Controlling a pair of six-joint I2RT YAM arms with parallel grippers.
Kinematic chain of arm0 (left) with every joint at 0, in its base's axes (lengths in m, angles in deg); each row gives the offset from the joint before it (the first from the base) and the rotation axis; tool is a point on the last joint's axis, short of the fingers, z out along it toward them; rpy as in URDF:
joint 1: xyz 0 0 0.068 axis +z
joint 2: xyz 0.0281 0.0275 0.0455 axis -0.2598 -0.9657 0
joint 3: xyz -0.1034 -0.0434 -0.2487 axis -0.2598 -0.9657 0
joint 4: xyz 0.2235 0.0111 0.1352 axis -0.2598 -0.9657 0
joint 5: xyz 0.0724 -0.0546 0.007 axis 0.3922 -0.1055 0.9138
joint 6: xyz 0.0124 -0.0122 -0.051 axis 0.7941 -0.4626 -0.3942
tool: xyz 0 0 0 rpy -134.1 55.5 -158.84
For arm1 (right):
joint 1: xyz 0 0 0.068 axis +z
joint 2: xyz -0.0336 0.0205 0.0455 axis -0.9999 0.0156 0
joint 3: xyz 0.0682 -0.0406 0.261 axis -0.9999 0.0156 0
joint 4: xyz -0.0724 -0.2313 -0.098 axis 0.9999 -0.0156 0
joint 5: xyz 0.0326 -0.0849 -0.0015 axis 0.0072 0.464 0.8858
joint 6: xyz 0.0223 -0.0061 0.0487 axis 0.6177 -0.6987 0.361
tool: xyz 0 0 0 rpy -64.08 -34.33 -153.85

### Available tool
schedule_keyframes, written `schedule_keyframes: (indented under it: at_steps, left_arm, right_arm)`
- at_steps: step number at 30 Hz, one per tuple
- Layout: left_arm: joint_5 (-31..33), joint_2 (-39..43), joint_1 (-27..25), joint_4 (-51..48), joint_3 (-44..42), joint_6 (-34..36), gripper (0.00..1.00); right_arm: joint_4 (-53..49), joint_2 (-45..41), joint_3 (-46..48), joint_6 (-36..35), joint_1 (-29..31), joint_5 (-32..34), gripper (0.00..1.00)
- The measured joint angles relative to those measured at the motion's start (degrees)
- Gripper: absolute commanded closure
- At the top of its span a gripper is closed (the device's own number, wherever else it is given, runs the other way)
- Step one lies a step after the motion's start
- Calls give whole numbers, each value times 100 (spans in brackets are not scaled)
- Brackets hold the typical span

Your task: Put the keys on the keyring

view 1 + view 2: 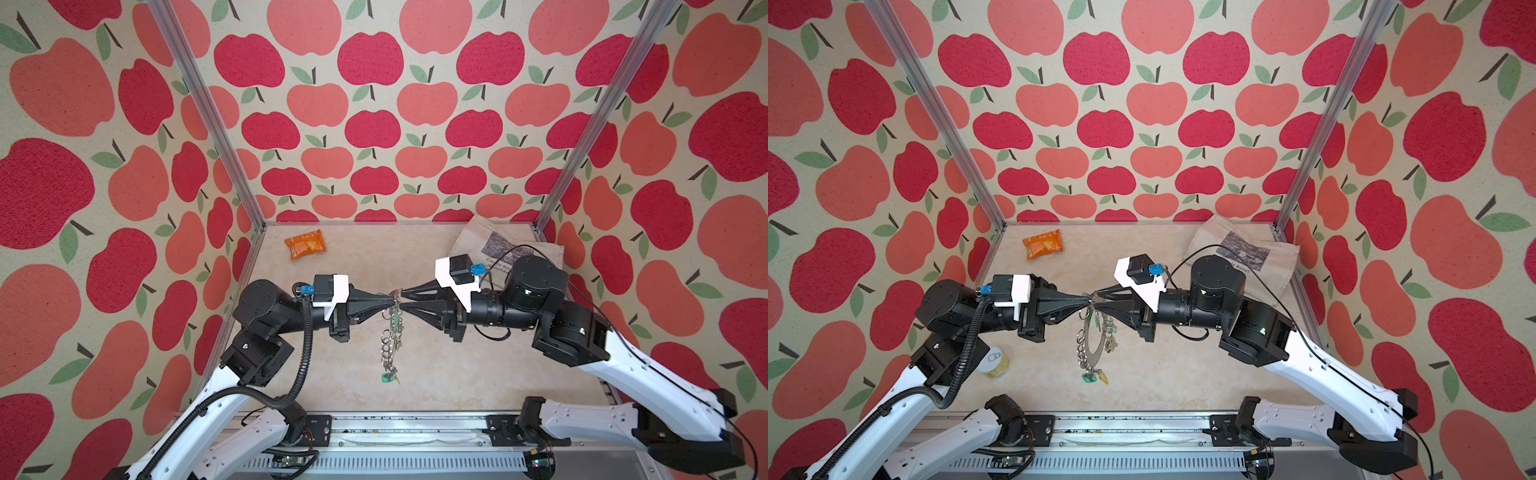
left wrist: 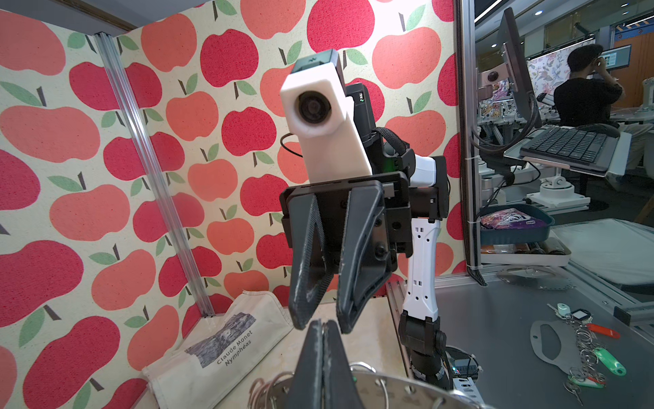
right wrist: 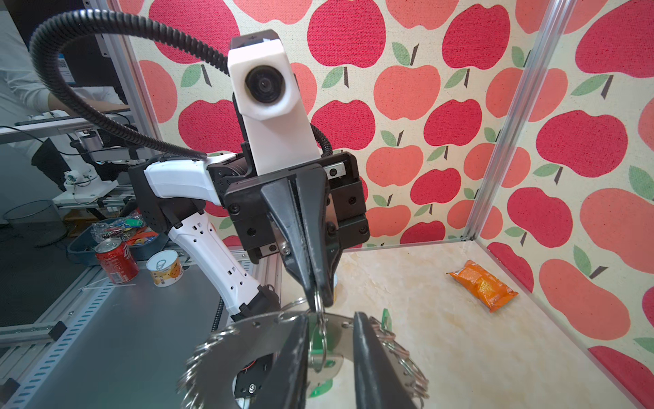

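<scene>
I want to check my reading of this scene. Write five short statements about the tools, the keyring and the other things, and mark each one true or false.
1. The left tool is shut on a wire ring of the keyring. True.
2. The keyring lies flat, untouched. False: it hangs from the left tool.
3. The jaws of the right tool stand apart. True.
4. The orange packet lies on the cloth bag. False: it lies apart from it, near the far left corner.
5. A green tag hangs at the keyring's lower end. True.
</scene>
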Motion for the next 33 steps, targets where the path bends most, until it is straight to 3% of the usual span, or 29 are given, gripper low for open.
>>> schedule_keyframes:
  at_steps: [14,21,26,33]
  left_arm:
    - [-2,0,0,7,0,-2,100]
    - [0,0,0,9,0,-2,100]
    - [26,0,0,7,0,-31,100]
    - [68,0,7,-15,0,-63,100]
  right_arm:
    - [0,127,2,151,-122,-223,74]
    - [0,184,2,212,-146,-354,86]
    - [4,188,2,240,-146,-448,100]
    - [9,216,-7,223,-151,-448,100]
